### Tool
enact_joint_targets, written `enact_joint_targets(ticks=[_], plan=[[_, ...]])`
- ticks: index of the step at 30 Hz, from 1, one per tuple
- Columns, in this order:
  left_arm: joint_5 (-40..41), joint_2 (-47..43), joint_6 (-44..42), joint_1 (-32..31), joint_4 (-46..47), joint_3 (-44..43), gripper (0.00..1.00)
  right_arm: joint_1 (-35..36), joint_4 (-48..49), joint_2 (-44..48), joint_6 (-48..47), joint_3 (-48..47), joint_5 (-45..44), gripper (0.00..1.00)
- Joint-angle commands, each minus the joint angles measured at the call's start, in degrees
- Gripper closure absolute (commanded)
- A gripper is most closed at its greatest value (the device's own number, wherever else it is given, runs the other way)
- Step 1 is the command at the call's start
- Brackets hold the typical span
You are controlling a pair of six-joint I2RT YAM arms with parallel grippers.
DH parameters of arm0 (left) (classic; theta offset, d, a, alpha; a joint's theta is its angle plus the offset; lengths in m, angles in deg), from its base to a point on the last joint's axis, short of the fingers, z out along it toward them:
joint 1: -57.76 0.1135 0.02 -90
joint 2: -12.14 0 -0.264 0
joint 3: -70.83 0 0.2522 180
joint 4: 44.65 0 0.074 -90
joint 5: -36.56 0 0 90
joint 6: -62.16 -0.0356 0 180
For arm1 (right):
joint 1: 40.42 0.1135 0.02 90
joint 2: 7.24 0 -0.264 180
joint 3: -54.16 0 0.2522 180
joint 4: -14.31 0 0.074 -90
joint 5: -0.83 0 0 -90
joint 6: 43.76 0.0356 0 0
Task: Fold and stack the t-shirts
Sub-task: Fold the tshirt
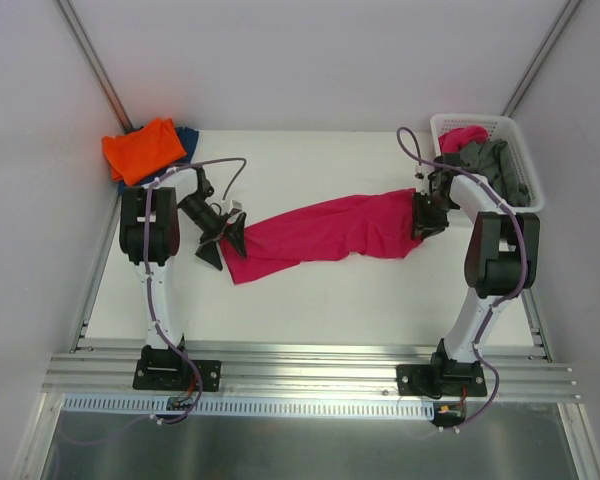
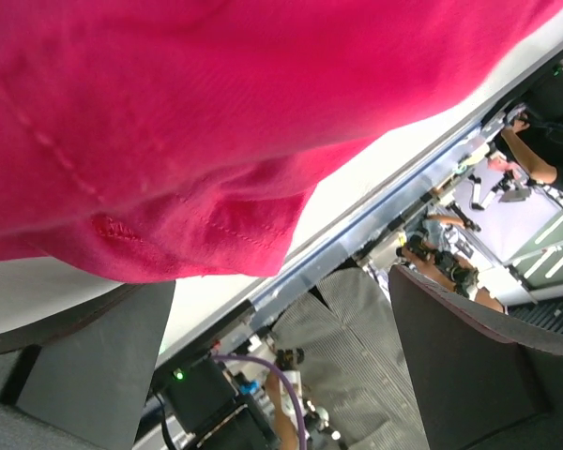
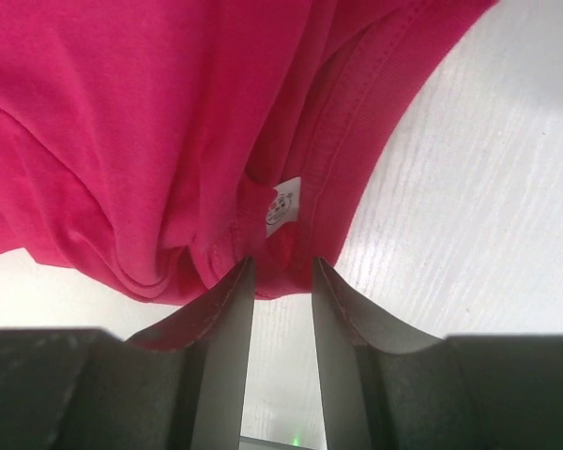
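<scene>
A large magenta t-shirt (image 1: 325,232) lies stretched in a long band across the middle of the white table (image 1: 310,290). My left gripper (image 1: 225,248) is at the shirt's left end, open, its jaws wide apart. In the left wrist view the shirt's hem (image 2: 216,225) hangs just beyond the empty gripper (image 2: 281,281). My right gripper (image 1: 423,222) is at the shirt's right end. In the right wrist view it (image 3: 281,267) is part open at the edge of the bunched collar of the shirt (image 3: 150,141), by the white label (image 3: 281,206). An orange t-shirt (image 1: 143,150) lies folded on a dark blue one (image 1: 188,137) at the back left.
A white lattice basket (image 1: 525,195) stands at the back right, just behind my right arm, with grey cloth (image 1: 490,165) and some pink cloth (image 1: 462,137) in it. Metal rails (image 1: 310,362) run along the table's near edge.
</scene>
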Motion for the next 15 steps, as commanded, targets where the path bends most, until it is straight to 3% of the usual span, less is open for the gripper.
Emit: enact_joint_targets(ticks=[1, 15], plan=[[-2.4, -3.4, 0.7, 0.5, 1.3, -3.2, 0.01, 0.8, 0.5, 1.9, 1.3, -0.4, 3.0, 0.66], [-11.8, -1.0, 1.5, 0.4, 2.8, -0.9, 0.01, 3.6, 0.5, -2.3, 1.0, -3.9, 2.9, 0.63]])
